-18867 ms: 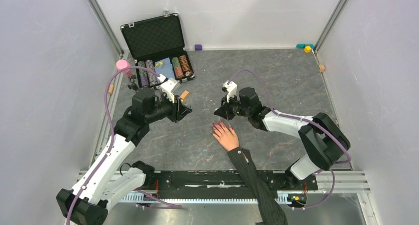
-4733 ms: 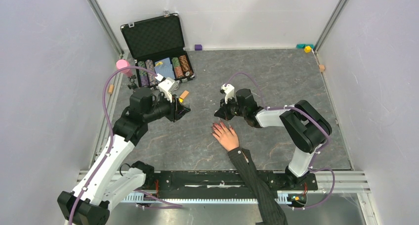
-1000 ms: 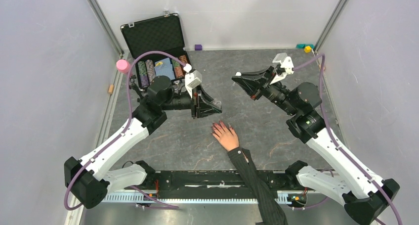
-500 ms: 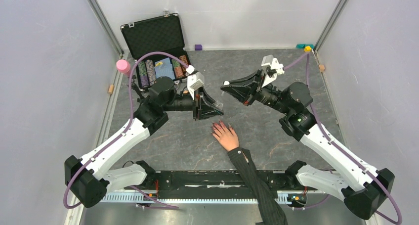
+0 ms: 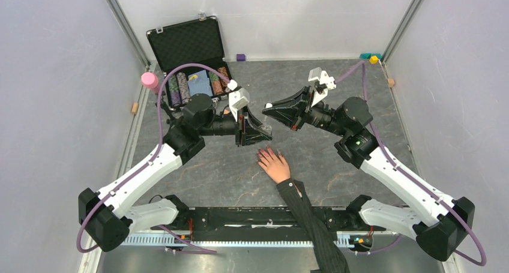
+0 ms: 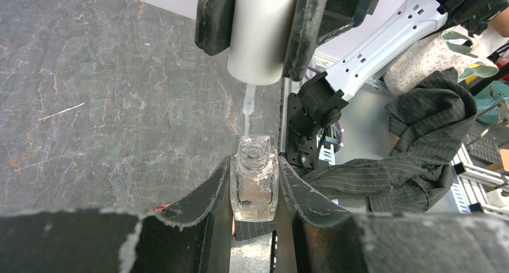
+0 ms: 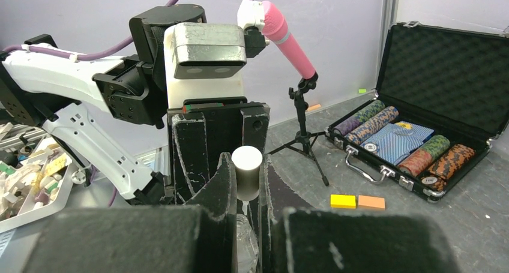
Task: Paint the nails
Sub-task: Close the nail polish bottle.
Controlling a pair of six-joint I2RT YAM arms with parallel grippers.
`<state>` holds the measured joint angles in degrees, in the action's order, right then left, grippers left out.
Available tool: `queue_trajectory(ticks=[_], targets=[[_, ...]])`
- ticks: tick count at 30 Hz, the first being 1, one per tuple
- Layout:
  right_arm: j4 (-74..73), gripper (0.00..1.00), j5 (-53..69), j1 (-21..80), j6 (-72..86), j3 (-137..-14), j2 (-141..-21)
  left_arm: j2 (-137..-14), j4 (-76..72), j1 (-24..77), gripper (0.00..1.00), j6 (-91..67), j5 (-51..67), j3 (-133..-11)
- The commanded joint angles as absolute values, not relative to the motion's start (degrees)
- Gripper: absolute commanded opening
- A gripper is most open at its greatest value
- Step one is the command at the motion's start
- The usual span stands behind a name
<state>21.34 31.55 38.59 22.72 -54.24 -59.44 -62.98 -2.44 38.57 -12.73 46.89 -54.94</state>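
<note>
Left gripper (image 5: 262, 131) clamped on clear bottle (image 6: 254, 186); right gripper (image 5: 270, 110) clamped on white cap (image 6: 262, 33) just above bottle, brush (image 6: 247, 108) at its mouth — dipping step, likely. Nails (image 5: 262, 155) near bottle, on its robot-ward side. Next: lift brush clear, lower onto one nail.

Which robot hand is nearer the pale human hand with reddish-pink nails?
Left. The left hand, holding the clear glass bottle, sits just beyond the nails; the right hand, holding the white cap, is farther back and higher.
</note>
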Motion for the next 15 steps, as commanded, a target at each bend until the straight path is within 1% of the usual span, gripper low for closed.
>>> queue_trajectory(ticks=[1,15], targets=[[22.53,0.0,33.58,38.93,23.32,-57.49,-59.77,-62.15,-2.82,39.02,0.02,-11.34,45.94,-55.68],[17.87,0.0,33.75,38.98,21.52,-58.54,-60.06,-61.84,-2.39,39.29,0.02,-10.9,44.82,-55.63]])
